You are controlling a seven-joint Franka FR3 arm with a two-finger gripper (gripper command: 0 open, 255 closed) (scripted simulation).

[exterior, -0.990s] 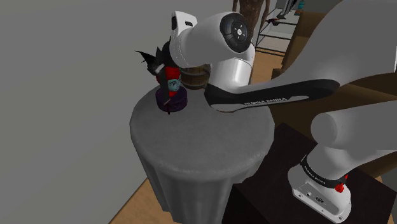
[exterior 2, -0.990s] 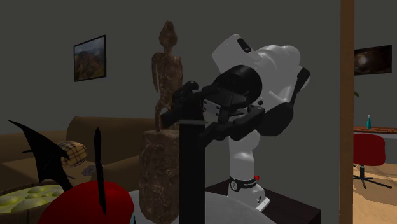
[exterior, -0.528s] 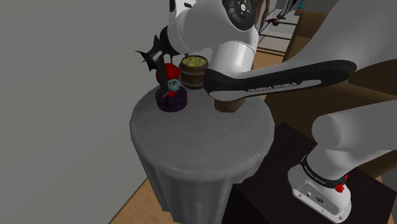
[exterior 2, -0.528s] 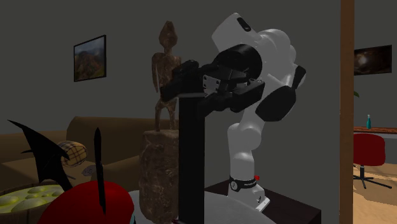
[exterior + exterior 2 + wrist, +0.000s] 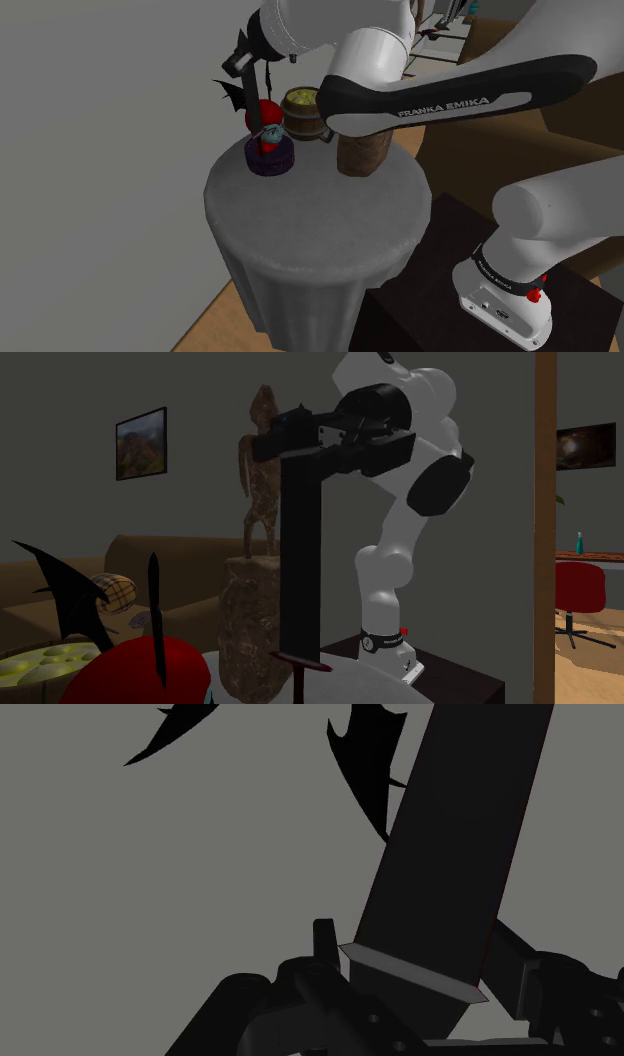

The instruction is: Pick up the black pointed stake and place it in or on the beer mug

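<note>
Grey walls close off the room, and a round grey bench (image 5: 310, 210) with draped sides is seen in the shoulder view. A brown barrel-shaped beer mug (image 5: 303, 112) topped with yellowish foam is set at the bench's far side. Just beside the mug, on the shoulder view's left, a red round figure with black bat wings (image 5: 266, 112) is seated on a dark purple round base (image 5: 269, 160). On the mug's other side a rough brown block (image 5: 362, 155) is placed, and a slender brown carved statue (image 5: 262, 472) is carried on it.

The all-black tool (image 5: 243, 58) is held above the mug and a little to the shoulder view's left of it. It is clamped on the upper end of a long black pointed stake (image 5: 300, 552), which is hung upright beneath it. In the wrist view the stake (image 5: 450, 854) is gripped between the two fingers. A dark red crosspiece (image 5: 303, 664) is borne near the stake's lower end. In the second exterior view the stake is found to the right of the mug's foam, in front of the statue. Its tip does not touch the bench. A brown sofa (image 5: 140, 567) and a framed picture (image 5: 140, 444) are seen behind the mug.
</note>
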